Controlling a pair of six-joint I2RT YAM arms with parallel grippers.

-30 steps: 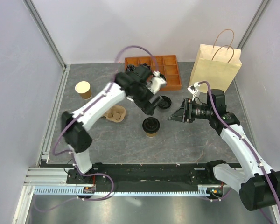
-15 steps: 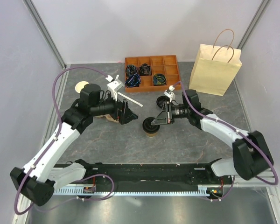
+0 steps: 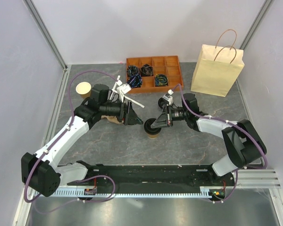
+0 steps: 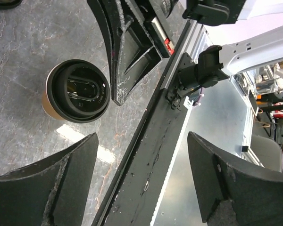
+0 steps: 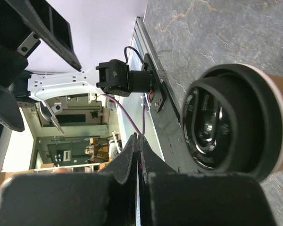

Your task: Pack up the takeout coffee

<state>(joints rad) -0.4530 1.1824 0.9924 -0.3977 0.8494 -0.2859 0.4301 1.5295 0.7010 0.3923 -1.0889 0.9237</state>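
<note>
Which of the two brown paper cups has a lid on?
The centre cup: a black lid covers its top. The other cup, at the far left of the overhead view, stands open-topped with nothing on it.

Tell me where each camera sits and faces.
Top external: above and behind the bases, looking down at the table; left arm and right arm show, flanking the takeout coffee.
Left wrist: on the left arm, looking past open left fingers at the coffee and base rail.
Right wrist: on the right arm, looking past shut right fingers across the coffee.
Shared: both wrist views show the coffee's black lid.
</note>
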